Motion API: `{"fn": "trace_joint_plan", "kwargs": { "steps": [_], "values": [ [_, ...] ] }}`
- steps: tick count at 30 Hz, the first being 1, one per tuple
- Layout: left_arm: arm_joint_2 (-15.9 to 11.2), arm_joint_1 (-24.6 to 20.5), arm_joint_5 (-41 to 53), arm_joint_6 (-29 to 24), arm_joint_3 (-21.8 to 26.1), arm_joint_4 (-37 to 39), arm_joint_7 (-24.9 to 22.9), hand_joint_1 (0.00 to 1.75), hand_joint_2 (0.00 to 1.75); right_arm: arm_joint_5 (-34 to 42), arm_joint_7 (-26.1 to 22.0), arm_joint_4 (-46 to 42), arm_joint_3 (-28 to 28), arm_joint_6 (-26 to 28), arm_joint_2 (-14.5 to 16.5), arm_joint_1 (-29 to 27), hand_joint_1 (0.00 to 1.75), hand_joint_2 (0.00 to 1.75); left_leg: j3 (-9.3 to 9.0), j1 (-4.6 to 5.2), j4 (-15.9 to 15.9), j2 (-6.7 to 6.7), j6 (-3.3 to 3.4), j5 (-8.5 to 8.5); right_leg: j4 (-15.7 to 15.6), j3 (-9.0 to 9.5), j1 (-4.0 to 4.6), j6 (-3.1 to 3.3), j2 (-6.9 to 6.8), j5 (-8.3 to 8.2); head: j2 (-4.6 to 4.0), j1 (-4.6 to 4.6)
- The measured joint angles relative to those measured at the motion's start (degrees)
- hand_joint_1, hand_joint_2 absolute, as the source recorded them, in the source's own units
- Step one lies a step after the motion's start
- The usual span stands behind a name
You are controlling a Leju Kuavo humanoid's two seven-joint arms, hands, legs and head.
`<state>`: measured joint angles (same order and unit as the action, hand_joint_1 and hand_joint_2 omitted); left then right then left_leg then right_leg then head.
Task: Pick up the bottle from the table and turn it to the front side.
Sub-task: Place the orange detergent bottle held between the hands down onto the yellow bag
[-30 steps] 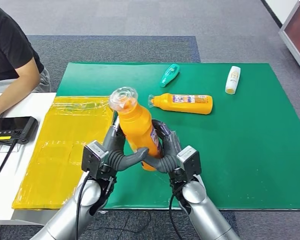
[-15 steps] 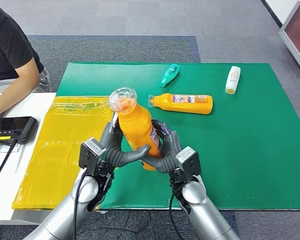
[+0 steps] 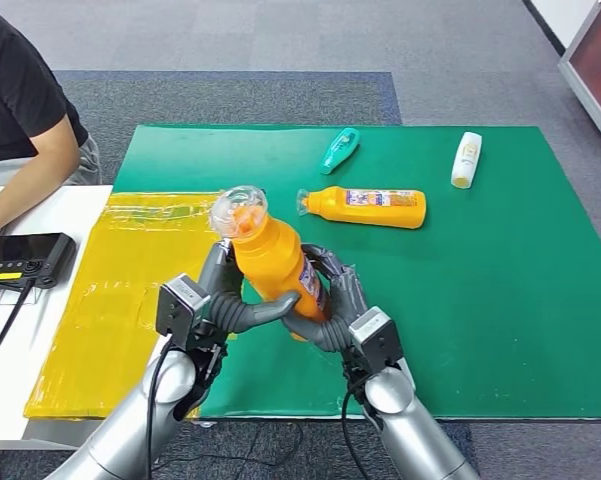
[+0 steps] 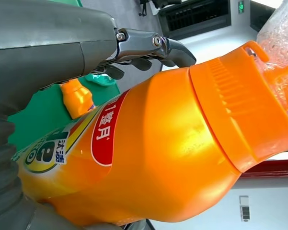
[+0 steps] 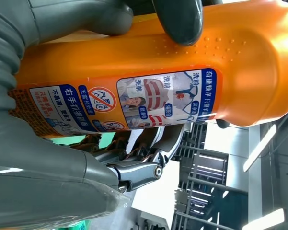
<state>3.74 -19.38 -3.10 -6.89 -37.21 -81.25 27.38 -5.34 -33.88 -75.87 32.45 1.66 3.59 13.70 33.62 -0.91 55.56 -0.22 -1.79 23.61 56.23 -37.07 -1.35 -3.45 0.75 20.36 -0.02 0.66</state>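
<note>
An orange bottle (image 3: 276, 262) with a clear cap (image 3: 239, 211) is lifted over the front of the green mat (image 3: 508, 300), tilted with its cap up and to the left. My left hand (image 3: 233, 300) and my right hand (image 3: 327, 305) both grip its lower body from opposite sides. The left wrist view shows the bottle (image 4: 164, 143) close up, its red-and-green front label toward my left hand (image 4: 44, 48). In the right wrist view the bottle (image 5: 142, 67) shows its back label with small pictures, and my right hand (image 5: 55, 143) wraps around it.
A second orange bottle (image 3: 369, 207) lies on the mat behind, with a teal bottle (image 3: 340, 150) and a white bottle (image 3: 467, 159) further back. A yellow sheet (image 3: 123, 290) covers the left. A person's arm (image 3: 25, 170) rests by a black controller (image 3: 25, 258) on the white table.
The held bottle has tipped further left and sunk slightly, its cap moving left and down. Both hands have shifted a little with it and keep their grip.
</note>
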Motion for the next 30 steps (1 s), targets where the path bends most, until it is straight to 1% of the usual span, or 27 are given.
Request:
{"fn": "trace_joint_plan", "kwargs": {
  "steps": [13,23,30],
  "values": [
    [0.1,0.0,-1.2,1.2,0.1,0.0,-0.2,0.0,1.75,-0.7,-0.2,-0.8,0.6,-0.6,-0.3,0.0,1.75,1.75,0.01,0.0,0.0,0.0,0.0,0.0,0.0,0.0,0.0,0.0,0.0,0.0,0.0,0.0],
    [0.5,-0.1,-2.7,2.8,0.1,0.1,-0.1,0.0,1.75,1.0,0.1,-1.2,2.1,-5.1,-0.4,0.4,1.75,1.75,0.01,0.0,0.0,0.0,0.0,0.0,0.0,0.0,0.0,0.0,0.0,0.0,0.0,0.0],
    [0.6,-0.1,-5.5,5.4,0.4,0.1,0.1,0.0,1.75,1.4,0.0,-1.3,2.7,-6.9,-0.7,1.1,1.75,1.75,0.01,0.0,0.0,0.0,0.0,0.0,0.0,-0.01,0.0,0.0,0.0,0.0,0.0,0.0]
  ]
}}
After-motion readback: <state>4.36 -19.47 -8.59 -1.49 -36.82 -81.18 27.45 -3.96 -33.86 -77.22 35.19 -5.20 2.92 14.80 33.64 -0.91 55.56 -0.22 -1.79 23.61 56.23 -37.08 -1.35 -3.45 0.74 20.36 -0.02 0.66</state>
